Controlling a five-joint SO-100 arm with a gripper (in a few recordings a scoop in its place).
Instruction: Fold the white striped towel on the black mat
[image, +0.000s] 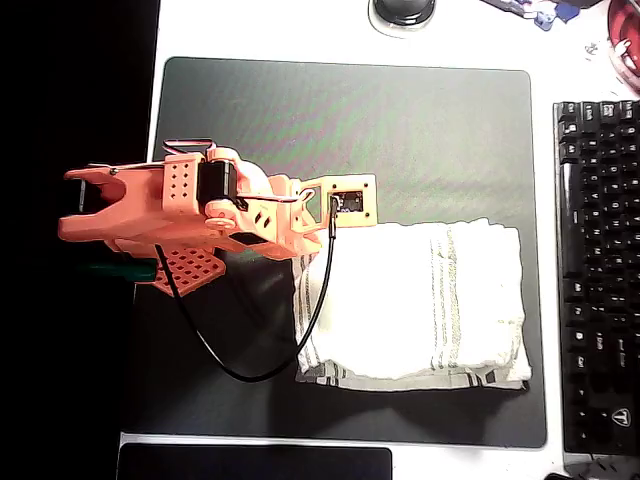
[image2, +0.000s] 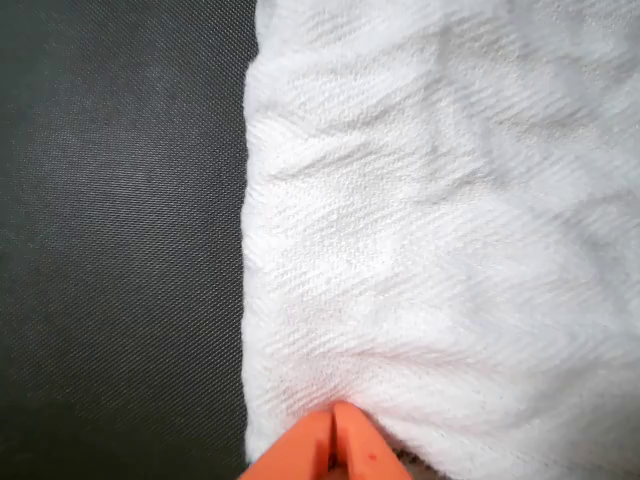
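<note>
Towel (image: 420, 305), white striped, sits on the lower right part of the black mat (image: 350, 120) in the overhead view, looks already doubled once: layered edges show along its bottom and left side. Grey-green stripe groups run top to bottom near the middle and along the bottom hem.

Gripper (image2: 333, 440): orange fingertips pressed together at the towel's left edge in the wrist view, cloth puckering toward the tips. Reads as pinched on the towel edge, though how much fabric sits between the tips is hidden. In the overhead view the orange arm (image: 190, 210) comes in from the left, wrist over the towel's upper left corner.

Handling, my read: light, soft, floppy, nubby weave so decent friction on the fingers. No stiffness, so it will drape and drag, and a lifted edge may pull only the top layer. Best hold is a corner or edge, catching all layers.

Room: bare mat above the towel and to its left, a narrower strip below. The right edge of the towel is near the mat's right edge, with a black keyboard (image: 598, 280) just beyond, so folding left-to-right has less slack than folding upward. Black cable (image: 250, 370) loops across the mat by the towel's left edge, a possible snag.
</note>
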